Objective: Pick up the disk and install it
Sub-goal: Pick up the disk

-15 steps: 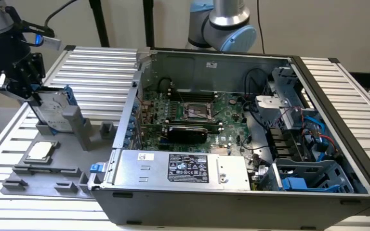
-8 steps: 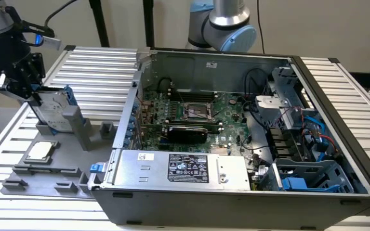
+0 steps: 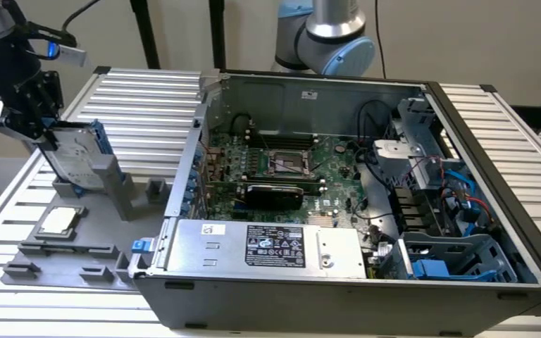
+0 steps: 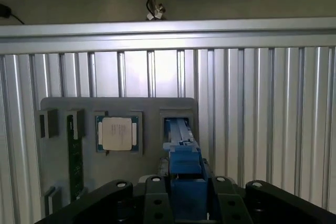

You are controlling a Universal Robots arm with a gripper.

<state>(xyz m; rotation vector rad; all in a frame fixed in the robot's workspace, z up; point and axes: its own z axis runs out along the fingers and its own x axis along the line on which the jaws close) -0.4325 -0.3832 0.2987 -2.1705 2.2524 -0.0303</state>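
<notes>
Between the jaws, the disk (image 3: 71, 156) (image 4: 184, 153) stands upright, gripped.

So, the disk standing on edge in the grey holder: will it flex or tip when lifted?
Probably stiff: the disk looks like a flat metal slab, so likely heavy for its size. Standing on edge in the holder, it might tip once freed. Its blue plastic rails may slip.

Disk (image 3: 75, 158) upright in tray (image 3: 64, 271), claw (image 4: 187, 200) gripping its top; chip (image 3: 57, 220) beside it; computer case (image 3: 346, 310) at exterior view's right.
</notes>
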